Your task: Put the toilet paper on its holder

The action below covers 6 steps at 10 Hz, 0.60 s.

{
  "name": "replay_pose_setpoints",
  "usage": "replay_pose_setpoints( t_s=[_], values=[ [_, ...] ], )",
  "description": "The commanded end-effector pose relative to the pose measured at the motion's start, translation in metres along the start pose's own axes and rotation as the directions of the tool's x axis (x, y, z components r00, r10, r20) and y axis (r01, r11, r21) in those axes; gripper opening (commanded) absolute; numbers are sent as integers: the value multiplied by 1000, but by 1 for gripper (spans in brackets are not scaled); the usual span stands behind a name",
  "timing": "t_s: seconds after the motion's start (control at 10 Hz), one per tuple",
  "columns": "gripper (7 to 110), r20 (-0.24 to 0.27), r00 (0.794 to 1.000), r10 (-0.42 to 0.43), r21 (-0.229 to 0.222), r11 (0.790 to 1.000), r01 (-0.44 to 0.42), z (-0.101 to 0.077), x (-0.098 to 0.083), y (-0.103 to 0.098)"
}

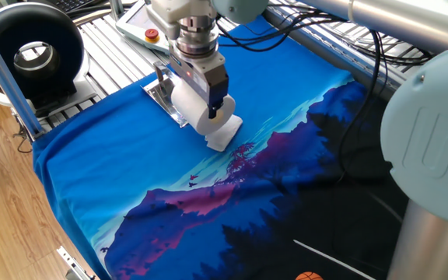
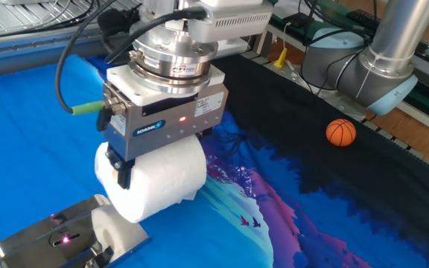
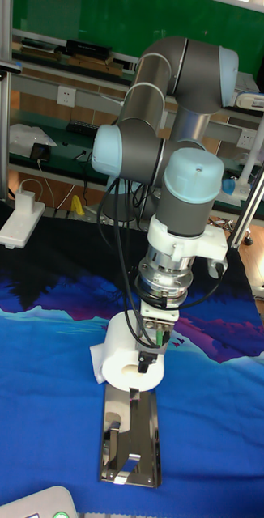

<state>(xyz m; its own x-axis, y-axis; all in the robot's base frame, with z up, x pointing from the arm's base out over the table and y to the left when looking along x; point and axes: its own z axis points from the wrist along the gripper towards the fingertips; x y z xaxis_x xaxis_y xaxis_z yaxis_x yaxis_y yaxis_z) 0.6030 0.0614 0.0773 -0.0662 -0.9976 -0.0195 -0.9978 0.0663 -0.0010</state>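
One fixed view: tool (image 1: 207, 99) clamped across the toilet paper (image 1: 195, 109), one dark finger down the roll's near end face, roll carried lying on its side just above the blue printed cloth (image 1: 115, 163) covering the table. Loose sheet end (image 1: 224, 132) trailing down onto the cloth. Silver holder (image 1: 160, 92) lying just behind the roll, partly hidden by it; contact between the two not readable here. White pendant with a red button (image 1: 145, 25) well behind, on the slatted surface. The other fixed view: same grip seen closer, a black finger (image 2: 122, 176) pressed on the roll's end, roll (image 2: 159, 179) held below the tool body and seemingly clear of the cloth. Shiny plate of the holder (image 2: 47, 240) in the lower left corner, with what looks like a reflection of the roll at its edge. Orange ball (image 2: 341, 132) well apart on the dark part of the cloth. Tall fixed view: roll's hollow core (image 3: 132, 370) facing the camera, holder (image 3: 132, 433) stretched out directly in front of it, upright bent arm (image 3: 133, 398) seemingly in line with the core but not visibly inside it. Step in hand, by judgement: lining up the core with the arm, threading not yet done. Next move likely calls for sliding the roll along the arm's axis with the core kept centred, minding the trailing sheet, then letting go.
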Motion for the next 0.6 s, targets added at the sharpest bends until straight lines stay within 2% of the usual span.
replay_pose_setpoints(
  t_s=[0.0, 0.3, 0.5],
  values=[
    [7, 1, 999, 40, -11, 999, -40, 0, 0, 5],
    [7, -3, 999, 48, -25, 999, -48, 0, 1, 9],
    [7, 34, 999, 42, -27, 999, -41, 0, -8, 9]
  ],
)
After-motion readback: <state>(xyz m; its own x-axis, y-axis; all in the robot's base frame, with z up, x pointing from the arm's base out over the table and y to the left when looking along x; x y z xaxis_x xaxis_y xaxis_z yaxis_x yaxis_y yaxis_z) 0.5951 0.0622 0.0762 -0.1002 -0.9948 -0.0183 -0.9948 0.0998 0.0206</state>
